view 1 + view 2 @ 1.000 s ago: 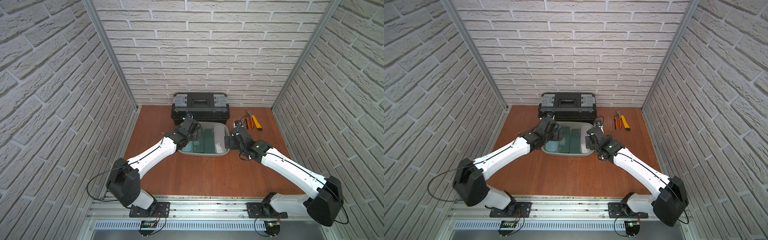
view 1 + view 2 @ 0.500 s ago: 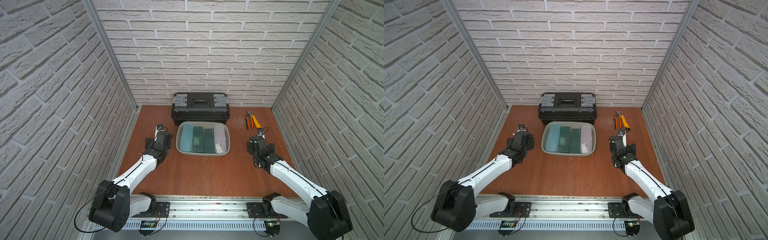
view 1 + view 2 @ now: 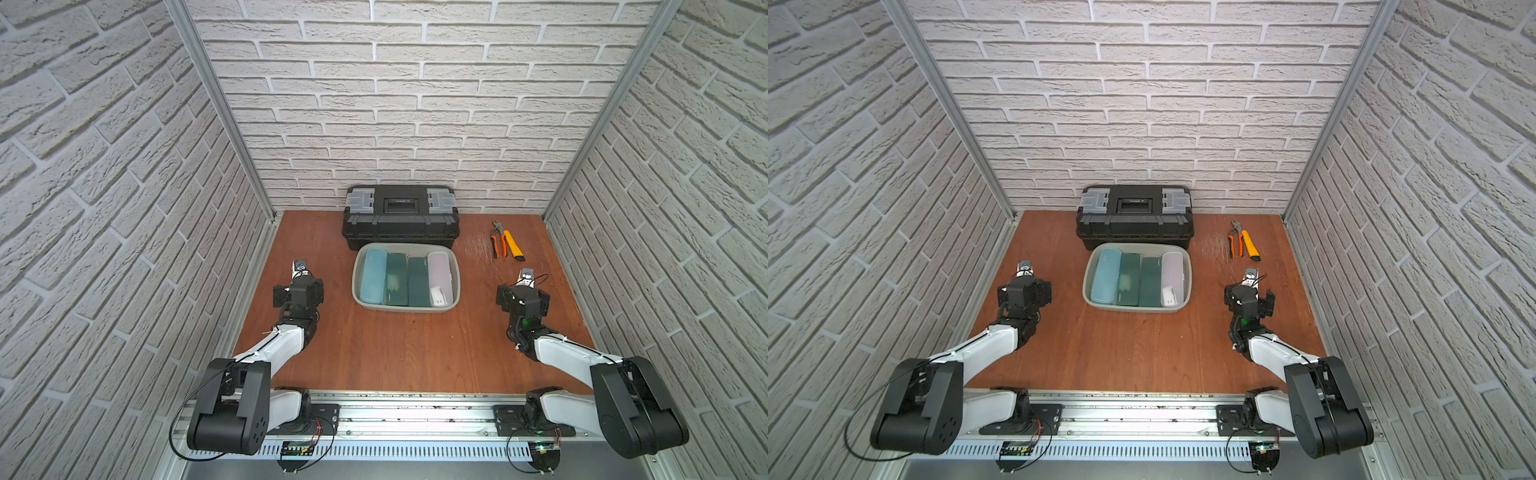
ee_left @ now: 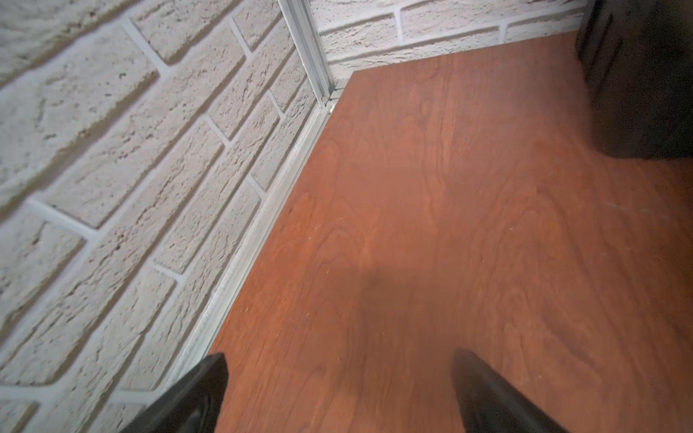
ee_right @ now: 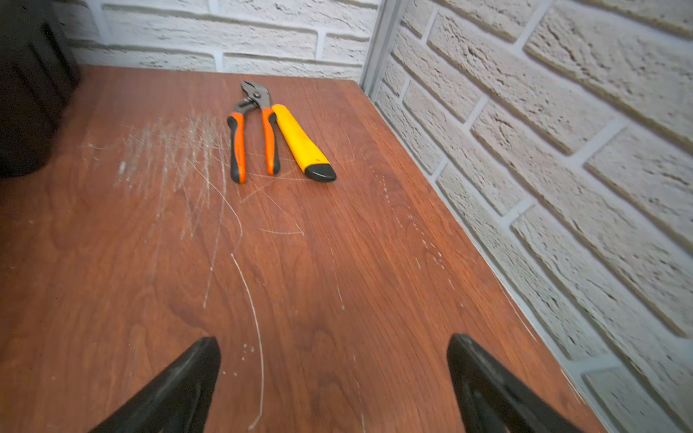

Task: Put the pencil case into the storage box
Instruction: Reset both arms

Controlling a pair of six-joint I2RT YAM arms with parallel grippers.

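White brick walls (image 3: 415, 104) enclose a brown wood bench (image 3: 395, 353), which is scratched towards its right side. The left jaws are spread wide and hold nothing, over bare bench beside the left wall. The right jaws are likewise spread wide and empty, near but not touching the pliers (image 5: 237, 150) and the yellow knife (image 5: 300, 144). The box (image 3: 405, 308) sits mid-bench, just in front of the black toolbox (image 3: 401, 222). Four cases (image 3: 395, 279) lie side by side inside the box.

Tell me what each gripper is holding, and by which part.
Nothing is held: the left gripper and the right gripper both stand open and empty.
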